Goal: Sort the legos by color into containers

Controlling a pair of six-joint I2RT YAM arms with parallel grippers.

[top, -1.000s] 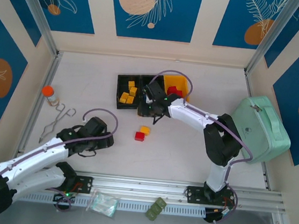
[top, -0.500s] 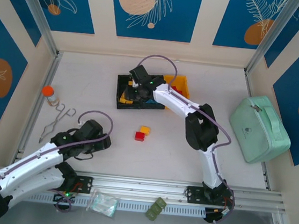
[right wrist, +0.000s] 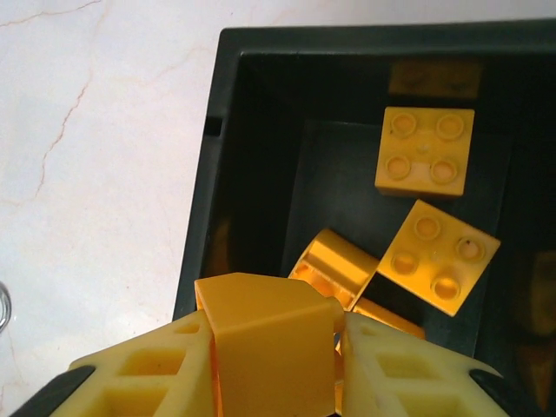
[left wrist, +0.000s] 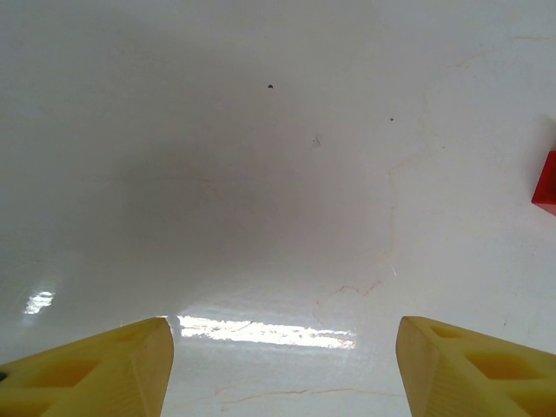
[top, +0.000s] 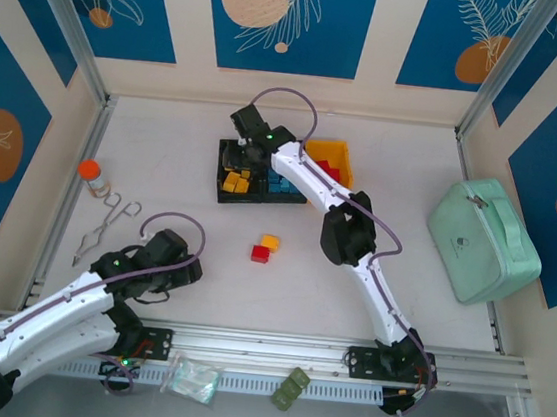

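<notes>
Our right gripper (right wrist: 276, 369) was clamped on a smooth-sided yellow brick (right wrist: 261, 330) over the left black bin (right wrist: 228, 174), where other yellow studded bricks (right wrist: 424, 149) lay. Our left gripper (left wrist: 282, 369) hung, jaws apart, over the bare table (left wrist: 261, 174), near a red brick (left wrist: 547, 182).

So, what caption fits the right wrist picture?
Right gripper holds a yellow brick over a black bin of matching bricks.

The yellow plastic brick (right wrist: 261, 352) in the right gripper (right wrist: 274, 326) is cut off below. Other yellow bricks (right wrist: 337, 261) beyond it are partly hidden.
</notes>
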